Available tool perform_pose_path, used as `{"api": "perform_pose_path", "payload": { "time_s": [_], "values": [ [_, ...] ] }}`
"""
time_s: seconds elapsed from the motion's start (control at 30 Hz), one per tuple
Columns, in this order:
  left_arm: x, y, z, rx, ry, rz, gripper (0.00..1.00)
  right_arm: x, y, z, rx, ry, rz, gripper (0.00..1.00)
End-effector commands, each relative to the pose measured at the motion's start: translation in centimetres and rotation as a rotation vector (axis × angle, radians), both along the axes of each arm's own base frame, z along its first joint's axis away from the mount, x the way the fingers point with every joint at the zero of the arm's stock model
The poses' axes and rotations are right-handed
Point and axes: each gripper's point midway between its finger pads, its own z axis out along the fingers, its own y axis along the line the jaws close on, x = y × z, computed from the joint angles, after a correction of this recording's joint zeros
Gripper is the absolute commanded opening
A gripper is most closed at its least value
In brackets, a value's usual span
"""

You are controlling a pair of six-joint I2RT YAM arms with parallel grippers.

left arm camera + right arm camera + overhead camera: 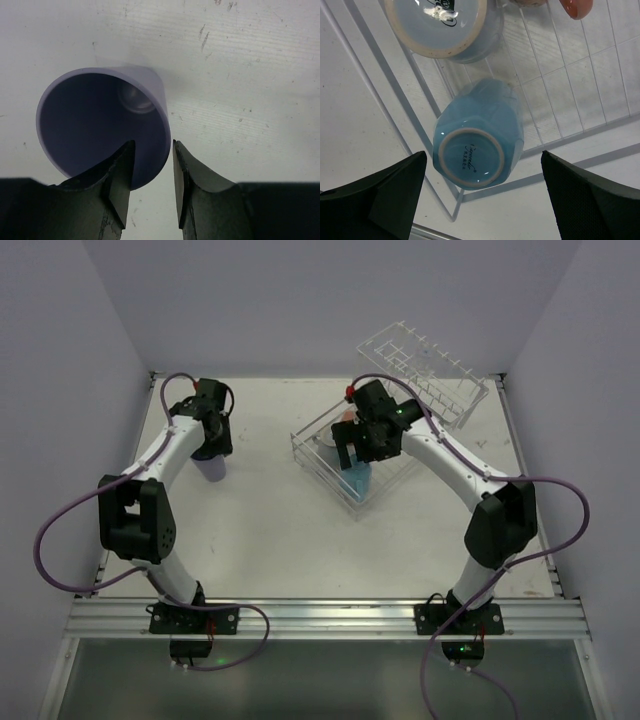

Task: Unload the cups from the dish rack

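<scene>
The lavender-purple cup [100, 125] stands upright on the table at the left [212, 470]. My left gripper [154, 145] is open and straddles its rim, one finger inside and one outside, with a gap at the wall; in the top view it [212, 447] hangs just over the cup. My right gripper [482, 155] is wide open over the near corner of the clear dish rack basket [300, 448]. The light blue cup [477, 137] lies there base toward me [360, 480]. The grey-blue cup [445, 25] and the salmon-pink cup [575, 7] lie farther in.
The rack's raised tilted tier [420, 368] leans at the back right against the wall. Thin basket bars [380, 85] run close beside the light blue cup. Grey walls close the table on the left, back and right.
</scene>
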Motion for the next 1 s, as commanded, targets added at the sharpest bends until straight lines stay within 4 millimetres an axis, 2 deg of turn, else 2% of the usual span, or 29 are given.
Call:
{"api": "perform_pose_path", "payload": {
  "time_s": [0.0, 0.07, 0.13, 0.27, 0.4, 0.47, 0.5, 0.63, 0.73, 0.97],
  "values": [
    [1.2, 0.1, 1.5, -0.013, -0.046, 0.0, 0.41, 0.2, 0.5, -0.7, -0.001, 0.008, 0.012, 0.98],
    [1.4, 0.1, 2.2, -0.014, -0.071, 0.006, 0.49, 0.4, 0.7, -1.2, -0.004, 0.011, 0.013, 0.97],
    [1.6, 0.1, 3.2, -0.02, -0.098, 0.012, 0.51, 0.6, 0.8, -1.9, -0.014, 0.019, 0.01, 0.96],
    [1.6, -0.1, 6.9, -0.049, -0.208, 0.017, 0.56, 1.1, 0.7, -2.5, -0.028, 0.015, -0.013, 0.91],
    [0.9, -0.4, 10.6, -0.077, -0.296, 0.002, 0.6, 1.1, 0.8, -2.9, -0.034, 0.015, -0.025, 0.81],
    [0.7, -0.7, 11.5, -0.088, -0.312, -0.016, 0.61, 1.1, 0.8, -3.1, -0.032, 0.016, -0.029, 0.77],
    [0.4, -0.7, 12.0, -0.092, -0.323, -0.022, 0.61, 1.1, 0.8, -3.2, -0.033, 0.016, -0.033, 0.71],
    [0.0, -1.0, 13.1, -0.107, -0.344, -0.039, 0.61, 0.9, 0.3, -3.5, -0.063, 0.018, -0.056, 0.67],
    [-0.2, -1.2, 13.6, -0.121, -0.354, -0.051, 0.61, 0.9, -0.3, -3.7, -0.099, 0.016, -0.074, 0.76],
    [-0.4, -1.7, 13.6, -0.14, -0.358, -0.067, 0.61, 0.4, -0.9, -4.2, -0.167, 0.02, -0.088, 0.81]
  ]
}}
